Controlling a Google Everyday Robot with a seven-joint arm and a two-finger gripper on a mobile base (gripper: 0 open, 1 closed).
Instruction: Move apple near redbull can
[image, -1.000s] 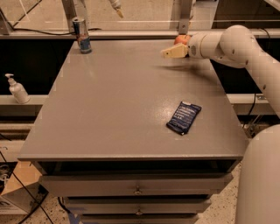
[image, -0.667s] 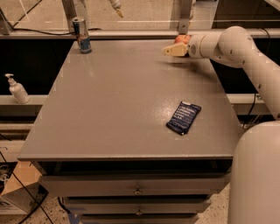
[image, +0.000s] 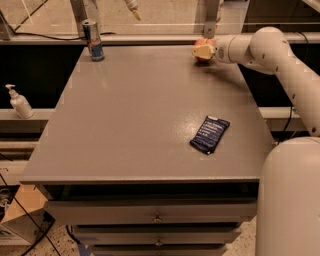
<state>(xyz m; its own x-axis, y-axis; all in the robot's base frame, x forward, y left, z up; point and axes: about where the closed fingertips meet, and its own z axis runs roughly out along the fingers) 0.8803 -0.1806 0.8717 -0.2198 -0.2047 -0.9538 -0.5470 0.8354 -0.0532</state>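
The redbull can (image: 93, 40) stands upright at the table's (image: 140, 110) far-left corner, while far-right the gripper (image: 202, 51), fingers closing around the apple (image: 206, 43), has drawn back slightly.

The arm (image: 272, 47) bends in from the right, wrist level, gripper (image: 202, 51) pointing left at the far back.

Blue packet (image: 209, 134), pump bottle (image: 19, 101), grey table (image: 125, 115)

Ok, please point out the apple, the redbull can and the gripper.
apple (image: 205, 43): camera view, its visible red upper side.
redbull can (image: 93, 41): camera view, middle of its blue body.
gripper (image: 203, 51): camera view, its cream tip, right at the apple.
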